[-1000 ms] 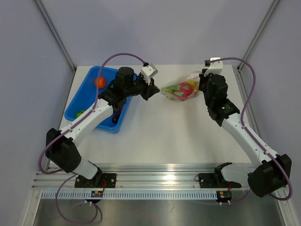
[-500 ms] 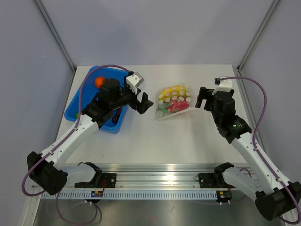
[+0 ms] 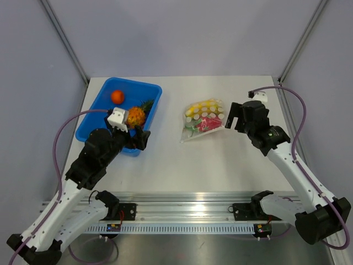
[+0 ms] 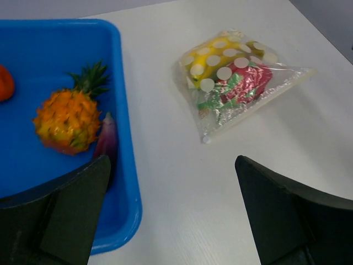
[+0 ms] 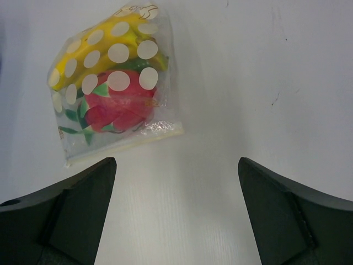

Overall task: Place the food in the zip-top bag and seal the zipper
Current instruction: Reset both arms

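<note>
Blue bin (image 3: 102, 113) = ref. Zip-top bag (image 3: 203, 120) lies flat, right of bin, apart. R gripper (image 3: 231, 116) spread, empty, just past bag's end away from bin: nearer arm. L gripper (image 3: 140, 139) spread, empty, at bin's near-right corner. Food (image 5: 118, 107) inside bag. Zipper (image 5: 124, 148) along bag's near edge, axis approx bin-to-R-gripper; looks shut.

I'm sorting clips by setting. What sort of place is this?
Probably a robot lab test cell: plain grey panels around a white table, left arm and right arm bolted to an aluminium rail, toy food in a bag.
</note>
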Action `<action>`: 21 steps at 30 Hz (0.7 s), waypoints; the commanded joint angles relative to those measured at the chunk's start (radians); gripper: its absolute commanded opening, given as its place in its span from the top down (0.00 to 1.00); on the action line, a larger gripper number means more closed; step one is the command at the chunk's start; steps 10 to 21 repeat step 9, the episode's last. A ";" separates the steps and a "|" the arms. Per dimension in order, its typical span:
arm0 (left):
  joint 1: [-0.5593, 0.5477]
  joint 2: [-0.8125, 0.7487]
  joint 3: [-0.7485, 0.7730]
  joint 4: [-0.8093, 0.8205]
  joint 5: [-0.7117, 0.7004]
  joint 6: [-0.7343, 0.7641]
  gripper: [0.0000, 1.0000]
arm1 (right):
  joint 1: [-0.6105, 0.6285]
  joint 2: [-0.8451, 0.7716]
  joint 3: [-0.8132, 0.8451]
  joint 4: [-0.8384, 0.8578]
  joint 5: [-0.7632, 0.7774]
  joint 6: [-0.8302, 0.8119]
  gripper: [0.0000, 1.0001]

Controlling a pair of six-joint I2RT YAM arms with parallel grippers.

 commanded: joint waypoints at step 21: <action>0.004 -0.236 -0.120 -0.068 -0.293 -0.084 0.01 | -0.001 -0.157 -0.116 0.096 0.090 0.095 0.01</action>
